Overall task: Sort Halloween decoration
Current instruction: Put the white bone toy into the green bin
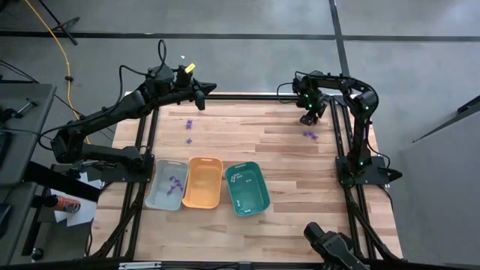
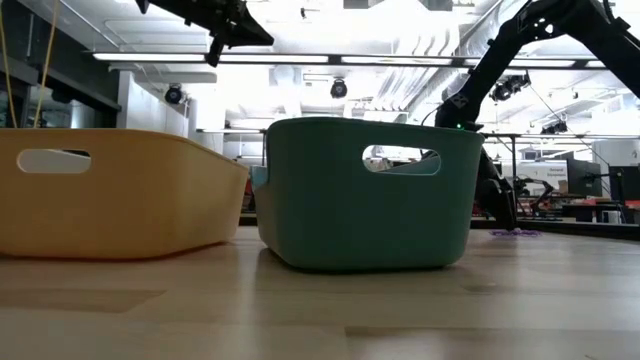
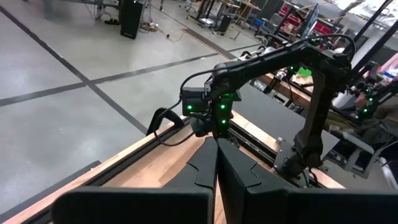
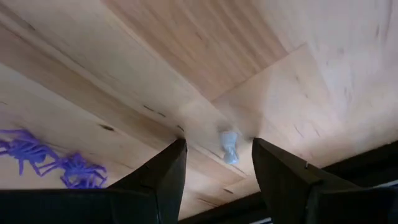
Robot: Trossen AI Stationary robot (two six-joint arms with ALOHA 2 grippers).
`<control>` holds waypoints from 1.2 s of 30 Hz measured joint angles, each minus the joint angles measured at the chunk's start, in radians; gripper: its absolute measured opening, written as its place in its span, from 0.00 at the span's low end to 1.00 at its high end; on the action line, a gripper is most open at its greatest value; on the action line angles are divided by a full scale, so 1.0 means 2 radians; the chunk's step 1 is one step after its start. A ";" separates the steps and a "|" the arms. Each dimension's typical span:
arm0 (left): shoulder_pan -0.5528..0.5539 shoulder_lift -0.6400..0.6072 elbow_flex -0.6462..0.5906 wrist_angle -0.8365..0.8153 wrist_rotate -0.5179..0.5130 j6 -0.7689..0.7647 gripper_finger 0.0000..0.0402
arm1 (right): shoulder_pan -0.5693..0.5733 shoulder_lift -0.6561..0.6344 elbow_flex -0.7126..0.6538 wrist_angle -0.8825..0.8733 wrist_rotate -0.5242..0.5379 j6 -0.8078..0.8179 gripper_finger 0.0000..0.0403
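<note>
Jaws on the right gripper (image 4: 214, 168) are apart, straddling a tiny white piece (image 4: 229, 147) lying flat on the table (image 1: 277, 154) near its far right corner, while the left gripper (image 3: 217, 163) has its fingers pressed together, holding nothing, parked up in the air over the far left edge. That little white bit looks rigid and practically weightless (a small plastic bone, I think), so I'd say it'll skate away if a fingertip nudges it; best to come straight down and pinch across its narrow middle. Just beside it there are purple spiders (image 4: 50, 160), all spindly legs, probably bendy and snag-prone, so better grabbed by the body. More purple pieces (image 1: 189, 130) sit loose on the far left part of the table, and a few are already in the grey tray (image 1: 166, 184); white ones are in the teal tray (image 1: 247, 187), with the orange tray (image 1: 202, 182) between them. Room-wise, the white piece is close to the black frame rail along the table's right side, so not much slack behind it, but the stretch of wood toward the trays is wide open.
</note>
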 joint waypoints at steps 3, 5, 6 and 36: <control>0.000 0.000 0.000 0.000 0.000 -0.001 0.00 | 0.000 -0.002 -0.007 0.009 0.002 -0.002 0.44; 0.000 0.000 0.000 0.000 0.000 -0.001 0.00 | 0.000 -0.003 -0.009 0.012 0.003 -0.011 0.41; 0.000 0.000 0.000 0.000 0.000 -0.001 0.00 | 0.000 -0.003 -0.010 0.013 0.005 -0.015 0.39; 0.000 0.000 0.000 -0.001 0.000 -0.028 0.00 | 0.000 0.000 -0.011 0.033 0.052 -0.018 0.00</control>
